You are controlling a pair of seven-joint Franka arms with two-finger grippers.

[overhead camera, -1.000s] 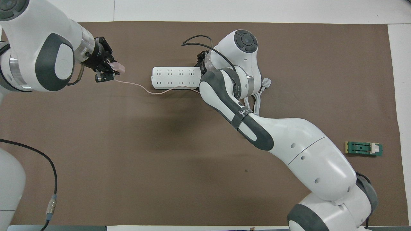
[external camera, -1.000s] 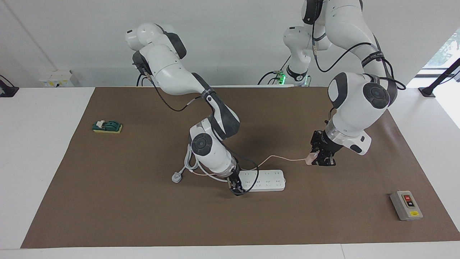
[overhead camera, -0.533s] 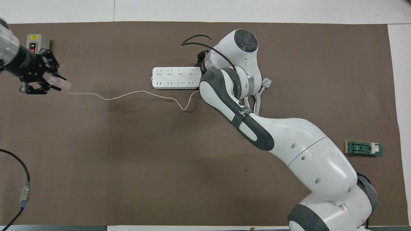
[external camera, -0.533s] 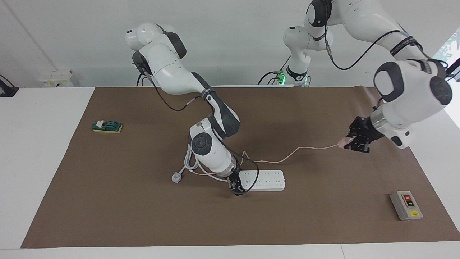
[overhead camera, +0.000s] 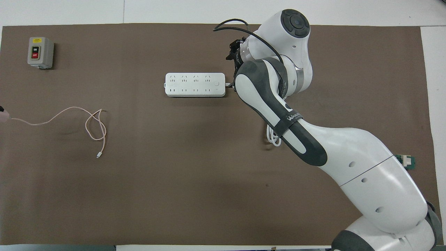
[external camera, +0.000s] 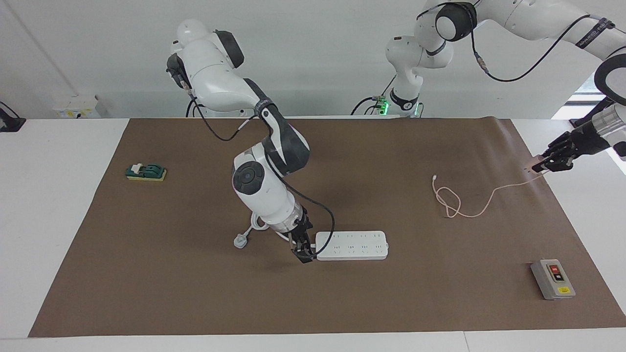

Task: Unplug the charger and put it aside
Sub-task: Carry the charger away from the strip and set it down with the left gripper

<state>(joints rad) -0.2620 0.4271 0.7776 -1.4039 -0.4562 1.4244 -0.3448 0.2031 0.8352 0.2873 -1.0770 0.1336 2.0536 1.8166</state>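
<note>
Landmark: white power strip on brown mat. Right gripper low, just beside the strip's end toward the right arm; fingers not readable. Left gripper, toward the left arm's end of the table from the strip, clamps the pink charger; its cable loops on the mat. Grey button box farther from the robots than the strip.

A robotics lab. Two white arms stand at a table under a brown mat. The wall is bare.
</note>
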